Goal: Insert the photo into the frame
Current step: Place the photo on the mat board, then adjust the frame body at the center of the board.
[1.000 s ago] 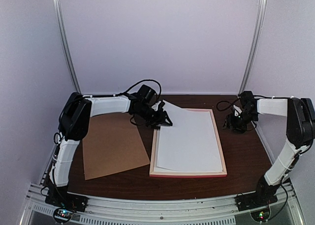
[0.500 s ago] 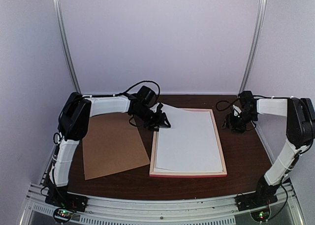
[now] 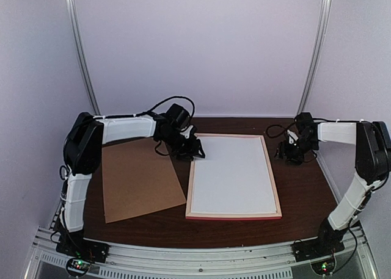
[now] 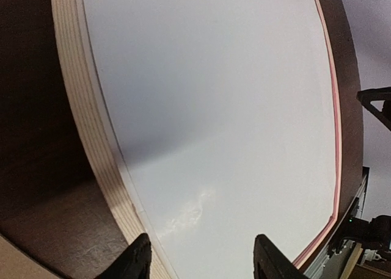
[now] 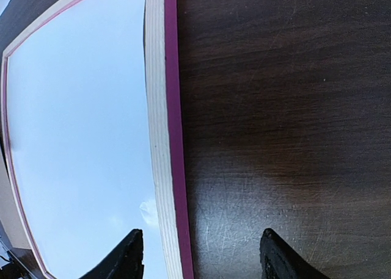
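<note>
The left gripper (image 4: 201, 262), fingers parted and empty, hangs over the photo (image 3: 233, 175), which lies white side up inside the frame (image 3: 233, 217). The right gripper (image 5: 198, 257), fingers also spread and empty, brackets the frame's pink rail. A brown board (image 3: 140, 178) lies outside the left fingers.

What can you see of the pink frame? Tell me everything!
The frame is a big rectangle lying flat on the dark wooden table. Its thin rails look like pale layered wood on top, with pink along the outer and inner edges. A white sheet, likely the photo's back, lies flat inside and fills it. Nothing grips the frame.
</note>
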`<move>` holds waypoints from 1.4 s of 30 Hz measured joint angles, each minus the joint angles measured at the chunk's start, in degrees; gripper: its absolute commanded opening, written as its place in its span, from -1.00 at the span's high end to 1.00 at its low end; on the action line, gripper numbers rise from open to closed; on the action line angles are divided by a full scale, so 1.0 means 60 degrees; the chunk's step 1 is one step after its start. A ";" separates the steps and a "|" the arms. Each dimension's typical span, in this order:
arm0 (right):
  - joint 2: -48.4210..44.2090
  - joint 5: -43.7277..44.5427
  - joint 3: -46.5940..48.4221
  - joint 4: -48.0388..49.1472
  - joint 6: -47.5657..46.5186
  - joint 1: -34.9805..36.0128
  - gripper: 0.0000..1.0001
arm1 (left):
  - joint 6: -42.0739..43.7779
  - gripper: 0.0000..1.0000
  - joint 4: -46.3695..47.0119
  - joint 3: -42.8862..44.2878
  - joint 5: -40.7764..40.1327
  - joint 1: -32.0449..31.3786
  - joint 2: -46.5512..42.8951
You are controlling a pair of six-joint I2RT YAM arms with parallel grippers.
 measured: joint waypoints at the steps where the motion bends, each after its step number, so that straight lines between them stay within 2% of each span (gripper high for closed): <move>1: 0.0000 -0.0007 0.0000 0.0004 0.0000 0.0036 -0.29 | 0.0073 -0.18 -0.0036 -0.0040 -0.0124 0.0000 -0.0073; 12: 0.0164 0.0044 0.0044 0.0073 0.0015 0.0860 -0.30 | 0.1053 -0.37 -0.0831 -0.0667 -0.1825 0.0113 -0.1093; 19: 0.0208 0.0168 0.0874 0.0171 0.0026 0.2750 -0.40 | 0.1392 -0.54 -0.1045 -0.2616 -0.2269 0.1617 -0.2798; 26: 0.1585 0.0025 0.3133 0.0459 0.0091 0.4841 -0.53 | 0.1570 -0.67 -0.1096 -0.4182 -0.2707 0.3075 -0.4098; 32: 0.3606 -0.0379 0.5424 0.0299 0.0036 0.6054 -0.69 | 0.1515 -0.95 -0.0962 -0.5537 -0.2477 0.4087 -0.4513; 37: 0.5155 -0.0637 0.7559 -0.0262 -0.0153 0.6892 -0.73 | 0.1341 -0.95 -0.0951 -0.6237 -0.2448 0.4670 -0.4972; 42: 0.6087 -0.0878 0.9005 -0.0769 -0.0288 0.7439 -0.75 | 0.1224 -0.95 -0.0809 -0.6648 -0.2386 0.5191 -0.5428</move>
